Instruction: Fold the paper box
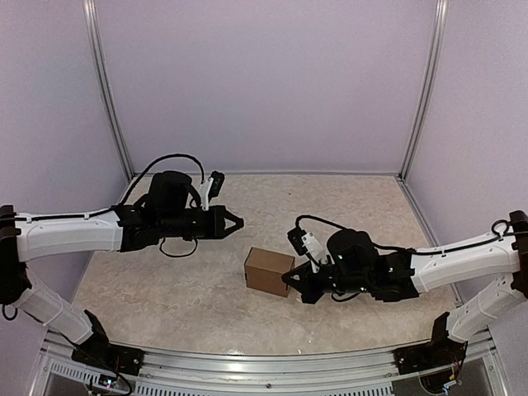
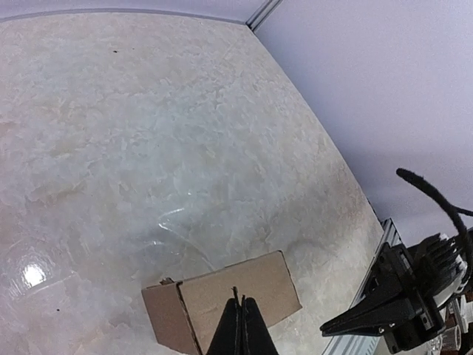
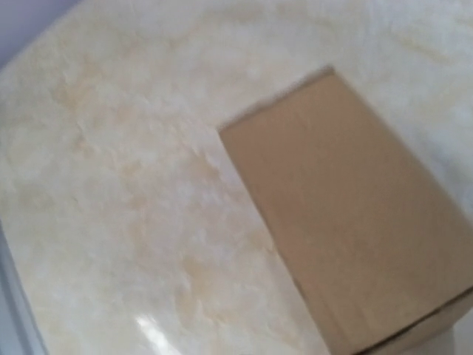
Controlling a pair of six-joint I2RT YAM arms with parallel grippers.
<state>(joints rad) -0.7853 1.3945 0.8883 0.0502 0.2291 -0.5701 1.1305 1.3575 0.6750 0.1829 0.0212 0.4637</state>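
The paper box (image 1: 268, 271) stands folded into a small brown cardboard cube-like shape in the middle of the marble-patterned table. In the left wrist view the paper box (image 2: 259, 285) lies below my left gripper (image 2: 238, 303), whose two black fingers are pressed together with nothing between them. From above, the left gripper (image 1: 239, 222) hangs behind and left of the box, apart from it. My right gripper (image 1: 287, 279) is shut with its tip at the box's right side; I cannot tell whether it touches. The right wrist view is blurred and shows only the box (image 3: 355, 237), no fingers.
Purple walls (image 1: 264, 82) with metal corner posts (image 1: 421, 91) close in the table on three sides. A metal rail (image 1: 264, 363) runs along the near edge between the arm bases. The right arm's gripper (image 2: 369, 310) shows at the lower right of the left wrist view.
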